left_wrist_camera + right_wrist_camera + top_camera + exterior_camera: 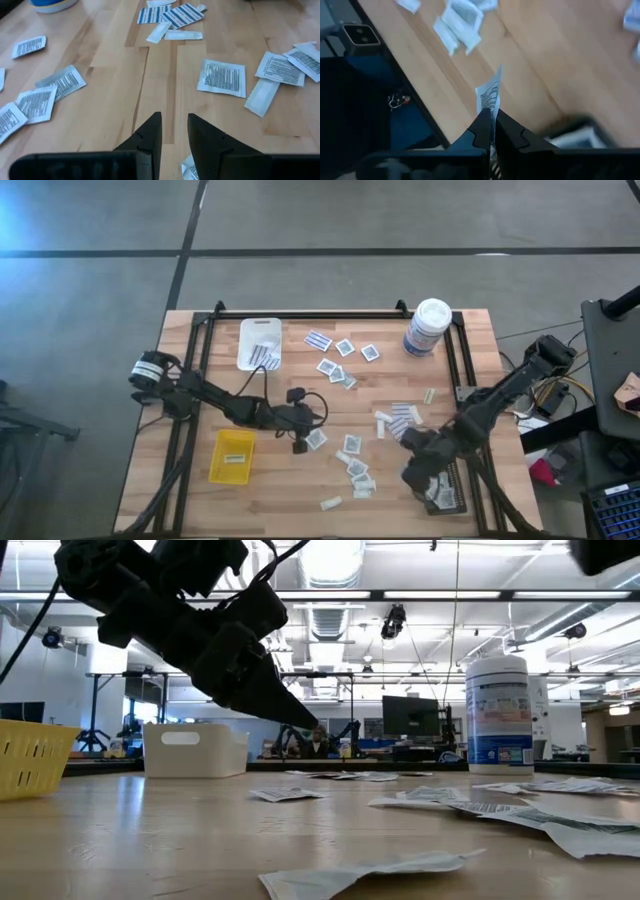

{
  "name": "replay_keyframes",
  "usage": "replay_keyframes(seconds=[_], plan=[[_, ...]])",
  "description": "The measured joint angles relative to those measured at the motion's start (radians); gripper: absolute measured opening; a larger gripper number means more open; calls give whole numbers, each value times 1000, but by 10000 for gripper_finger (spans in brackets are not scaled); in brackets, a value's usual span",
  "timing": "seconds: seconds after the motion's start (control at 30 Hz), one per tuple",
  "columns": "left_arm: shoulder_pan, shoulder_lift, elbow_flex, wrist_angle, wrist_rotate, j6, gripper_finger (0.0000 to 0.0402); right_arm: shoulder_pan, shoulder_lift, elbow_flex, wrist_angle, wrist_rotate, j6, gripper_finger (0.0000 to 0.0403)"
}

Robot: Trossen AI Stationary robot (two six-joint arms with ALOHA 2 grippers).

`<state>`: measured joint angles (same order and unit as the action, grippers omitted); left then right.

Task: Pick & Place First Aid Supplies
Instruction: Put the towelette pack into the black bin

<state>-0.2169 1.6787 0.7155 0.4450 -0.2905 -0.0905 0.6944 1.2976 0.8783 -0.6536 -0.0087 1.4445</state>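
The first aid supplies (355, 465) are small flat packets scattered over the wooden table's middle and right. They include white printed squares (222, 77) and blue-striped strips (172, 14). My left gripper (175, 122) stands open just above the table's middle (300, 445), beside a white packet (317, 440). Bare wood shows between its fingertips. My right gripper (492, 114) is near the table's front right corner (415, 477), next to the black tray (447, 498), and is shut on one white printed packet. My right gripper pinches a white packet with dark print by one edge (490, 106) between its two fingertips. Most of the packet (490, 92) sticks out past the tips. The fingers slant down from above. The packet is lifted clear of the table.
A white tray (260, 342) with a few packets stands at the far left. A yellow tray (232, 455) sits at the near left. A tall white canister with a blue label (428, 328) stands at the far right. A black frame rail (330, 313) runs along the far edge.
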Motion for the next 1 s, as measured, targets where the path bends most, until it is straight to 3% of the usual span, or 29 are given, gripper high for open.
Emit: replay_keyframes(seconds=[0.33, 0.53, 0.87, 1.0], plan=[[6, 0, 11, 3, 0, 39, 87, 195, 0, 0, -37, 7, 352, 8], [8, 0, 23, 4, 0, 60, 87, 286, 8, 0, -161, 16, 587, 8], [22, 0, 54, 5, 0, 101, 87, 300, 60, -2, -164, 35, 645, 9], [21, 0, 58, 4, 3, 117, 87, 300, 64, -5, -164, 38, 678, 27]])
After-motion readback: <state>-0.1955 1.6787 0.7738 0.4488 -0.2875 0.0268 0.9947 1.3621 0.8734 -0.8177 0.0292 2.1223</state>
